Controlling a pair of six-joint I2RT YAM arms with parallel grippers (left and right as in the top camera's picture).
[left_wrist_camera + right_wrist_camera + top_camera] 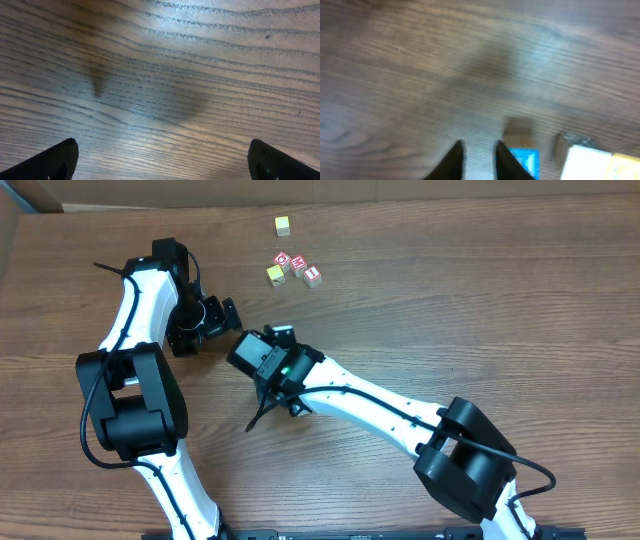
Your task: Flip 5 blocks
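Blue-faced block (526,161) lying just beside right gripper (477,150), blurred, cut off by frame edge; pale block (585,162) near it. Overhead, arm hiding both, around table (450,300) middle. Right jaws standing nearly together, grip impossible to tell. Left gripper (162,155) gaping wide over wood.

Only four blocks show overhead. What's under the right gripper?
Wrist view: a blue-faced block beside the right gripper, a yellow-edged block and a pale block; overhead, the right arm covers them.

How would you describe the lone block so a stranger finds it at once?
Look at the far side of the wooden table, beyond both arms. Four blocks sit bunched there; the lone block stands apart behind them, yellow on top, touching none.
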